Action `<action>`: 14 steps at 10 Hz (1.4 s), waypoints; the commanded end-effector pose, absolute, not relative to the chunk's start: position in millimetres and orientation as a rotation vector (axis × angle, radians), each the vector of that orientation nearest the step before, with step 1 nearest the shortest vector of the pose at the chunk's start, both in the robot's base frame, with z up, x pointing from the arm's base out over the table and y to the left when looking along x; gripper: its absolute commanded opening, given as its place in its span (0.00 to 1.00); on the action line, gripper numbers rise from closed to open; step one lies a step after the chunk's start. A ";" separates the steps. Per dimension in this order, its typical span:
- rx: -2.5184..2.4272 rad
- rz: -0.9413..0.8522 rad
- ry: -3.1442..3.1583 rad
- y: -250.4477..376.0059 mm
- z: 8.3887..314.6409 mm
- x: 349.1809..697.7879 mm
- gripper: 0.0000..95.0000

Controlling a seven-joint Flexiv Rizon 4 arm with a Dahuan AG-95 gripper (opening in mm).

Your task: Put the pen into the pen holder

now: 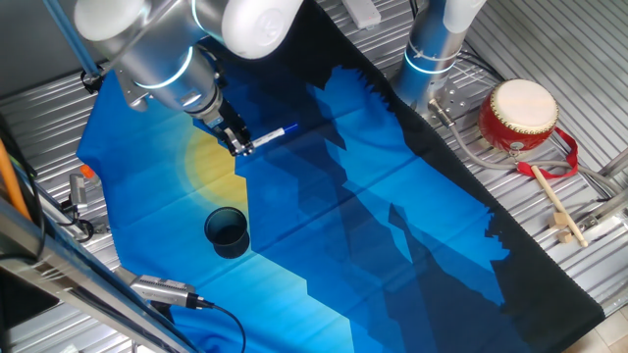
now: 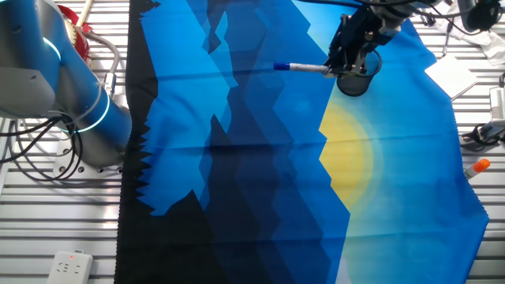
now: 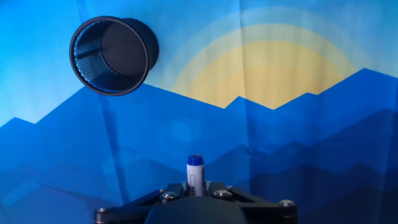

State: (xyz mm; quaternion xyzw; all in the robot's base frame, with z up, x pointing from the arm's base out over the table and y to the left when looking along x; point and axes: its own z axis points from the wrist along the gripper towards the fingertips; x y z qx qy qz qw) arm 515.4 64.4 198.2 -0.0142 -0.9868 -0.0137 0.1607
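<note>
My gripper (image 1: 241,144) is shut on the pen (image 1: 272,133), a slim white marker with a blue tip, and holds it level above the blue cloth. In the other fixed view the pen (image 2: 304,69) sticks out to the left of the gripper (image 2: 341,69). In the hand view the pen (image 3: 195,174) points up from between the jaws. The pen holder (image 1: 227,231), a small dark cup, stands upright on the cloth, below and a little left of the gripper in one fixed view. It is at the upper left of the hand view (image 3: 112,55) and partly behind the gripper in the other fixed view (image 2: 357,79).
A red-and-cream drum (image 1: 518,116) and a pale wooden drumstick (image 1: 553,202) lie at the right, off the cloth. The robot base (image 1: 432,54) stands at the back. An orange-tipped item (image 2: 476,167) and cables lie by the cloth's edge.
</note>
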 end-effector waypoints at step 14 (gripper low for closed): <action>-0.134 -0.106 -2.808 63.9 197.5 514.7 0.00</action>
